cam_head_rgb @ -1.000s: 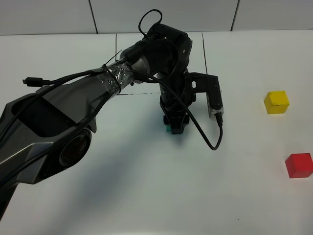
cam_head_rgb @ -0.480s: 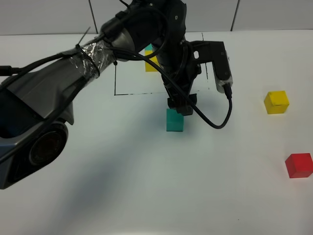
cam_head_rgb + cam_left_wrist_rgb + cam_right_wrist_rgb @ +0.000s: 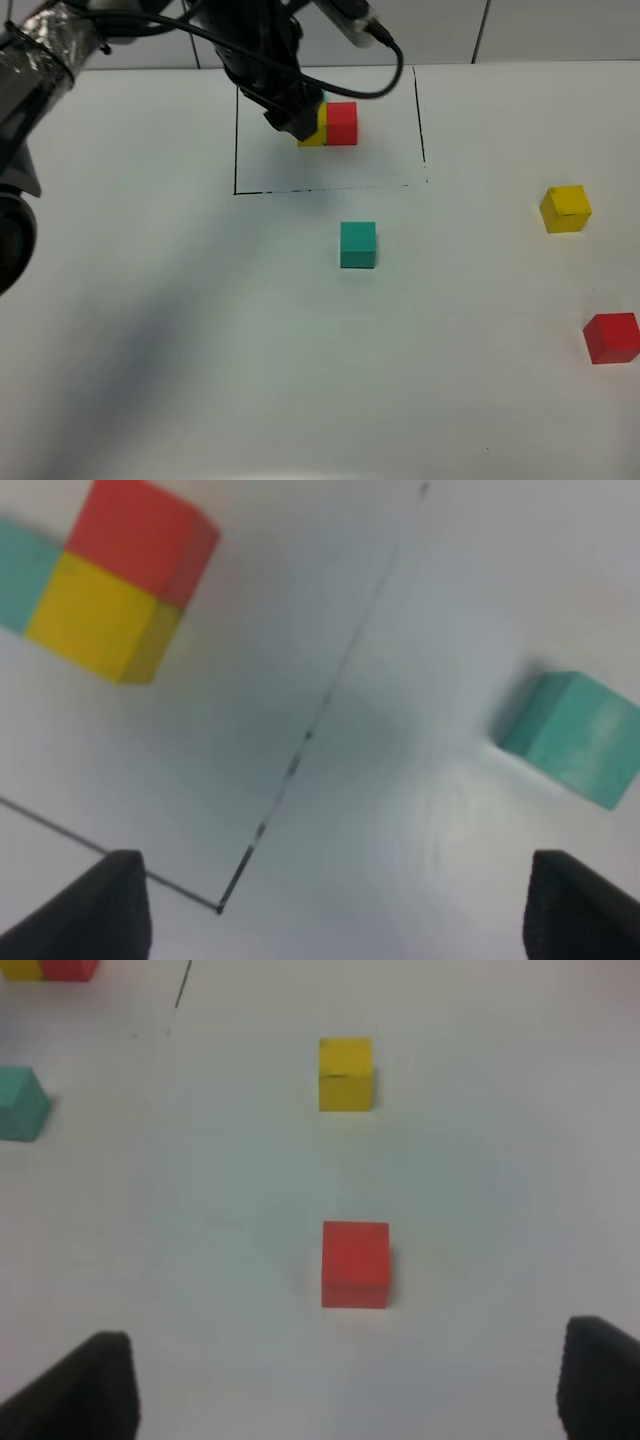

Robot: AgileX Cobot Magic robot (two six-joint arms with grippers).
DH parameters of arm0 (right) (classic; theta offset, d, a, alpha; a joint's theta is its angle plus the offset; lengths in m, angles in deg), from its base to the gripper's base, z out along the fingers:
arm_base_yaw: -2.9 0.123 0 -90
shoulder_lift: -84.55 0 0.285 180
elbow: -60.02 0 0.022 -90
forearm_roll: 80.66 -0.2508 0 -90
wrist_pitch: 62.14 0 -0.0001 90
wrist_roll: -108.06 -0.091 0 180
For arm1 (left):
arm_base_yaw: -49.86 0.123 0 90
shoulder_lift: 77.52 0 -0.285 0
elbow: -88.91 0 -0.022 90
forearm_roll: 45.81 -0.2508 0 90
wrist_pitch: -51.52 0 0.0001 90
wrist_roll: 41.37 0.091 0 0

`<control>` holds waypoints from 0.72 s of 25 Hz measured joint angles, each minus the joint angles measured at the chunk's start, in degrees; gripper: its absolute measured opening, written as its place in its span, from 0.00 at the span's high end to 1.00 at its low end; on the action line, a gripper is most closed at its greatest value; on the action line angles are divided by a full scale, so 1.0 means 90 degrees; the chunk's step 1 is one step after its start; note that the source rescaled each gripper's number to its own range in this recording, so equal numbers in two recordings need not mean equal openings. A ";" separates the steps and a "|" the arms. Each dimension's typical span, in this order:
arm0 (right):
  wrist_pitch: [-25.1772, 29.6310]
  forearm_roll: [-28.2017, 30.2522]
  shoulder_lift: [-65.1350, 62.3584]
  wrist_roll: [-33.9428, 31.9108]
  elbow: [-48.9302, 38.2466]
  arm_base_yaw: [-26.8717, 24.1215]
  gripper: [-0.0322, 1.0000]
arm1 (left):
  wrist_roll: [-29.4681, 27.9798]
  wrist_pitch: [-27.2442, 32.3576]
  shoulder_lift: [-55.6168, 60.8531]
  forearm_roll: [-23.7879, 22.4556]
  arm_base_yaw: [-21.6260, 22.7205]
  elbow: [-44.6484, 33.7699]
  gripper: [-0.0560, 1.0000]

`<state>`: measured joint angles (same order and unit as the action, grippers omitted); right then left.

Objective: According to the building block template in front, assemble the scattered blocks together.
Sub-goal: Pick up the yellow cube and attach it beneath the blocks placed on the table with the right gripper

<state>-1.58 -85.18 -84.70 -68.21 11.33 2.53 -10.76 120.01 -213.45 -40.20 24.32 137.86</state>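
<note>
The left gripper and right gripper both gape empty; centre the right squarely over the plain yellow cube before closing

No legible txt or labels.

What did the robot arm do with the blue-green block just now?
The left gripper opened, let go of the teal block and lifted away toward the framed template. The teal block stands free just outside the frame. The yellow block and red block on the right did not move.
</note>
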 joint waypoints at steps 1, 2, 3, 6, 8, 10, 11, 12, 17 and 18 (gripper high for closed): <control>0.0000 0.0000 0.0000 0.0000 0.0000 0.0000 0.26 | -0.0118 0.0000 0.0084 -0.0048 0.0132 0.0000 0.02; 0.0000 0.0000 0.0000 0.0000 0.0000 0.0000 0.26 | -0.0222 0.0000 0.0179 -0.0076 0.0268 0.0000 0.03; 0.0000 -0.0002 0.0000 0.0000 0.0000 0.0000 0.26 | -0.0344 0.0000 0.0262 -0.0076 0.0392 0.0000 0.03; 0.0000 -0.0002 0.0000 0.0000 0.0000 0.0000 0.26 | -0.0717 -0.0006 0.0575 -0.0076 0.0899 -0.0008 0.03; 0.0000 -0.0007 0.0000 0.0000 0.0000 0.0000 0.26 | -0.0921 -0.0006 0.0824 -0.0083 0.1206 -0.0105 0.03; 0.0000 -0.0007 0.0000 0.0000 0.0000 0.0000 0.26 | -0.0968 -0.0006 0.1155 -0.0083 0.1482 -0.0445 0.03; 0.0000 -0.0007 0.0000 0.0000 0.0000 0.0000 0.26 | -0.0977 -0.0006 0.1361 -0.0083 0.1634 -0.0690 0.03; 0.0000 -0.0007 0.0000 0.0000 0.0000 0.0000 0.26 | -0.0990 -0.0012 0.1573 -0.0075 0.1795 -0.0921 0.03; 0.0000 -0.0013 0.0000 0.0000 0.0000 0.0000 0.26 | -0.1208 -0.0653 0.2664 0.0015 0.2506 -0.2593 0.03; 0.0000 -0.0019 0.0000 0.0000 0.0000 0.0000 0.26 | -0.1250 -0.0870 0.2869 0.0059 0.2585 -0.2984 0.03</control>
<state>-1.58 -85.35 -84.70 -68.21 11.33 2.53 -22.01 112.18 -187.62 -39.67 47.59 111.01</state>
